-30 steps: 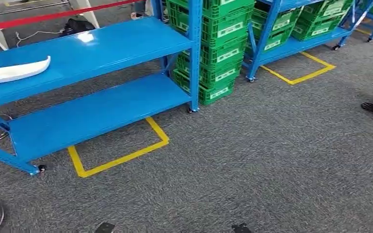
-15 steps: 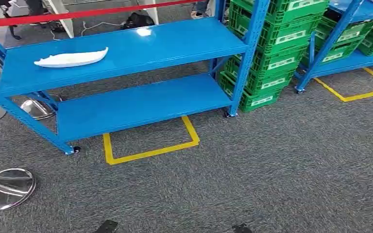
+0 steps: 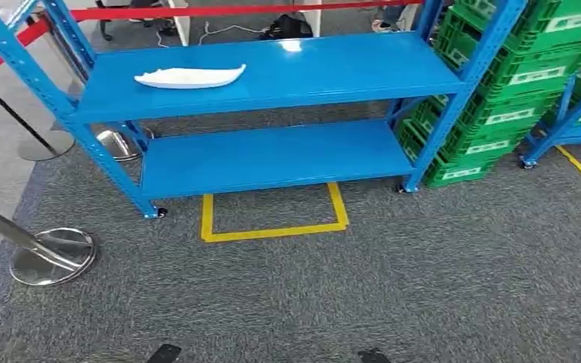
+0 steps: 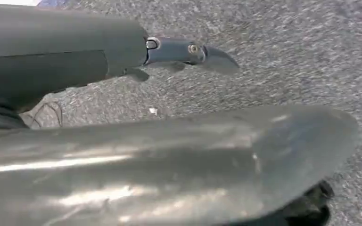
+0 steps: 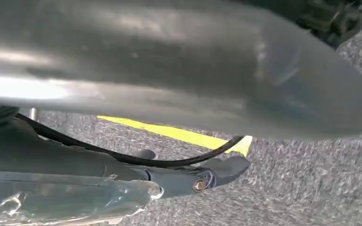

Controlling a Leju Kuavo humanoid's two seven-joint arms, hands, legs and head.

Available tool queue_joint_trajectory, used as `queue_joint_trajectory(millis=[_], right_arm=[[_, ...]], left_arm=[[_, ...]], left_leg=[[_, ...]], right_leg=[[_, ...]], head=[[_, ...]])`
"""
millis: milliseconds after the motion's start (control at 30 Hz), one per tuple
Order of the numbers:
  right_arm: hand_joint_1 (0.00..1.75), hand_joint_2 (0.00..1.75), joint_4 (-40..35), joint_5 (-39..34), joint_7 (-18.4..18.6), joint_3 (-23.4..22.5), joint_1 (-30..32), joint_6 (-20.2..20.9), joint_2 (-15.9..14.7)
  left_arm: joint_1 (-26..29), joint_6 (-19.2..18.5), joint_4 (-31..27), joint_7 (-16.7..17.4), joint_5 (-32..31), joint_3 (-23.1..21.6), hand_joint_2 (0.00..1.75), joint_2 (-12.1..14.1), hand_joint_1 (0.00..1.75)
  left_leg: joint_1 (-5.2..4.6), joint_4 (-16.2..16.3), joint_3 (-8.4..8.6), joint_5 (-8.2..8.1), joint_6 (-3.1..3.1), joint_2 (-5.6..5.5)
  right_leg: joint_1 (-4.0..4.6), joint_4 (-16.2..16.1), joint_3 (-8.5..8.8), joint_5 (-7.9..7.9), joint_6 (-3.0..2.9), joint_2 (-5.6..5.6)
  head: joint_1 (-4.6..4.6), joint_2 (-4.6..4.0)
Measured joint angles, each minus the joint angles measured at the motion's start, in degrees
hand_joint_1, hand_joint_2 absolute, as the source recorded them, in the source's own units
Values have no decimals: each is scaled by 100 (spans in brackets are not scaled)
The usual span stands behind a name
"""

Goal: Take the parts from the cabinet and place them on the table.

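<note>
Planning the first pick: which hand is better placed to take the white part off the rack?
Left, tentatively. The white part lies toward the left end of the rack's upper shelf, on the robot's left. Both hands hang over carpet, holding nothing, so neither has a head start.

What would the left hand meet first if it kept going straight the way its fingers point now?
Most likely the grey carpet. In the left wrist view the left hand hangs with its fingers aimed at bare floor, and nothing lies between. Depth is unclear, so how far off the floor is cannot be told.
</note>
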Motion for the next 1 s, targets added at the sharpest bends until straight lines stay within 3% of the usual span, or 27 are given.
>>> queue_joint_trajectory(millis=[33,67,100,167,200,233,267,300,333,367,400,500,533,567,600,633,700,733,767,800,867,900,933,967,1000], right_arm=[[0,0,-2,2,0,0,-11,0,0],[0,0,-2,0,-2,0,-16,-2,0],[0,0,-2,0,-2,0,-13,0,0],[0,0,-2,0,2,0,10,0,0],[0,0,0,0,2,0,24,0,0],[0,0,0,0,2,0,36,0,0],[0,0,0,0,2,0,39,0,0],[0,0,-2,0,2,0,37,0,0],[0,0,-2,2,0,0,33,0,0],[0,0,0,4,0,0,34,2,0],[0,0,4,13,0,0,38,2,9],[0,0,4,28,15,-2,31,-17,9],[0,0,4,42,13,-4,34,-22,11],[0,0,4,59,9,-4,26,-24,13],[0,0,4,72,2,-4,23,-26,15],[0,0,4,74,0,-4,31,-26,15],[0,0,4,83,2,-15,64,-42,9],[0,0,4,92,9,-22,60,-42,9],[0,0,4,101,11,-24,60,-39,9],[0,0,4,101,9,-24,57,-39,9],[0,0,2,53,-13,-33,43,-41,9],[0,0,2,19,-24,-37,34,-42,9],[0,0,2,-9,-35,-50,31,-42,9],[0,0,2,-15,-42,-72,20,-42,4],[0,0,2,-13,-44,-87,19,-42,4]], left_arm=[[9,0,0,2,0,0,0,-2,0],[11,0,0,2,0,2,0,0,0],[-6,4,0,2,0,2,0,0,0],[-18,4,0,2,0,2,0,-13,0],[-10,2,0,2,0,2,0,-13,0],[-2,4,0,2,0,2,0,-11,0],[1,4,0,2,2,4,0,-9,0],[-1,4,0,2,2,4,0,-13,0],[-4,4,0,0,2,4,0,-18,0],[-5,11,0,-2,4,4,0,-15,0],[-19,15,0,-2,7,4,0,-9,0],[26,13,0,-2,11,7,0,0,0],[34,13,0,-15,26,11,0,2,0],[45,15,0,-35,33,13,0,0,0],[28,18,0,-48,35,20,0,-2,0],[-1,18,0,-46,35,37,0,-4,0],[-17,18,0,-44,33,59,0,-7,0],[-2,13,0,-20,31,68,0,-4,0],[18,11,0,-9,28,74,0,-4,0],[30,11,0,-9,30,79,0,-4,0],[33,15,0,-24,33,85,0,-4,0],[25,15,0,-31,33,87,0,-4,0],[15,15,0,-31,33,90,0,-7,0],[29,2,0,-31,33,90,0,-19,0],[36,-22,0,-31,35,94,0,-22,0]], left_leg=[[57,-35,35,38,53,-60],[63,-37,35,44,77,-101],[65,-37,32,51,111,-165],[63,-34,28,49,125,-325],[63,-33,31,48,125,-405],[64,-31,35,48,125,-483],[66,-29,43,48,122,-574],[75,-26,54,47,109,-674],[85,-13,62,42,83,-757],[90,3,45,36,44,-823],[62,61,1,27,0,-897],[124,-29,-36,112,-124,-1061],[130,-24,-50,107,-149,-1127],[95,61,-87,26,-165,-827],[82,331,-226,-160,-183,-575],[88,766,-447,-392,-205,-429],[99,1521,-816,-686,-228,-319],[105,1639,-869,-671,-232,-301],[106,1520,-796,-530,-228,-293],[106,1191,-614,-316,-219,-286],[104,312,-97,41,-181,-224],[85,2,72,-15,-157,-148],[89,11,57,-14,-124,-170],[106,-25,64,26,-146,-171],[103,-24,71,4,-153,-172]], right_leg=[[-31,22,-32,-33,53,120],[-35,165,-68,-144,74,427],[-43,534,-226,-366,82,606],[-40,1546,-720,-793,102,710],[-39,1846,-901,-843,103,715],[-42,1840,-941,-743,99,715],[-52,1591,-861,-528,96,717],[-67,1083,-643,-211,90,745],[-86,522,-392,74,91,870],[-136,172,-249,133,106,1244],[-162,85,-211,83,92,1359],[-97,115,-210,112,-16,1182],[-141,73,-198,141,-63,1098],[-131,61,-187,151,-89,1033],[-123,55,-187,153,-122,971],[-108,55,-193,149,-143,890],[-88,55,-198,137,-165,728],[-85,56,-198,136,-167,646],[-82,56,-195,134,-167,609],[-83,56,-189,129,-159,577],[-81,56,-171,118,-129,544],[-22,88,-193,93,-81,526],[-20,67,-194,96,-54,522],[3,79,-226,69,-92,513],[-2,63,-206,64,-209,519]], head=[[4,0],[35,0],[48,0],[68,0],[70,0],[72,0],[72,0],[70,0],[72,0],[87,0],[90,0],[90,0],[90,0],[81,0],[24,0],[4,0],[7,0],[2,0],[4,0],[2,0],[4,0],[-13,0],[2,0],[7,0],[17,0]])
